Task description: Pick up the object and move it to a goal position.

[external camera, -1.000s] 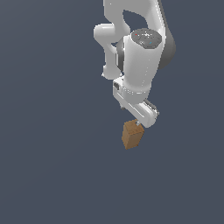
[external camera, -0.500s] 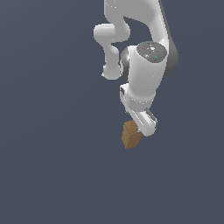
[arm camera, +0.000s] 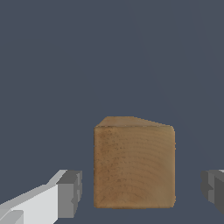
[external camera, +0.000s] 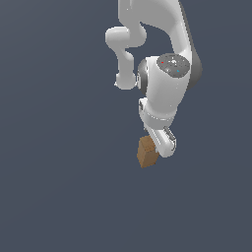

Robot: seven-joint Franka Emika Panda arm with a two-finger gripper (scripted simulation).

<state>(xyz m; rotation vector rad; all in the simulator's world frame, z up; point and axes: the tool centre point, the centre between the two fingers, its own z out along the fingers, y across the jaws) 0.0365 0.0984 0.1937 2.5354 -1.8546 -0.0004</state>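
The tan-brown wooden block (arm camera: 134, 162) stands on the plain dark desk (external camera: 59, 187), directly under the white arm's gripper (external camera: 158, 150) in the exterior view. In the wrist view the fingers (arm camera: 70, 194) are spread wide, one on either side of the block with a clear gap each side, gripping nothing

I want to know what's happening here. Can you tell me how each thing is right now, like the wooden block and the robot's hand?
wooden block: upright, sitting between the two fingers, not gripped, gaps on both sides.
hand: open, lowered around the block, touching neither side of it.
fingers: spread wide, one on each side of the block.
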